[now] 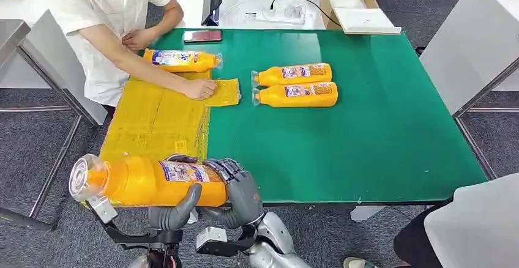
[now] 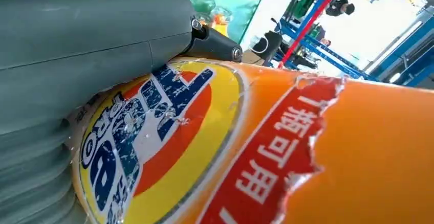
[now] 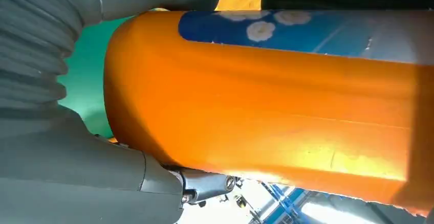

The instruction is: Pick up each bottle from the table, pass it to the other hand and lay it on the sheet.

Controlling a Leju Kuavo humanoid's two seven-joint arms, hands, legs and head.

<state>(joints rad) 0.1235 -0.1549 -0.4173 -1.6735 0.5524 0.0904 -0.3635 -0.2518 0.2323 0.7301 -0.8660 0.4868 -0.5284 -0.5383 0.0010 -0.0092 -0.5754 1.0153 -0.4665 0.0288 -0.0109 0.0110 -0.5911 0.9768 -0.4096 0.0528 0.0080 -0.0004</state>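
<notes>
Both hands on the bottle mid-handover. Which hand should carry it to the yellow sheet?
Left, likely. The left hand and right hand both grip the held bottle, which hangs at the near edge, right by the yellow sheet on the robot's left side. The right arm would have to cross over.

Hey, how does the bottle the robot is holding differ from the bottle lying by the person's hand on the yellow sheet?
The held bottle is off the table, gripped by both the left hand and the right hand; the sheet bottle rests on the yellow sheet, ungripped. The held bottle's cap points left, the sheet bottle's points right. Both are orange, labelled, and lie sideways.
</notes>
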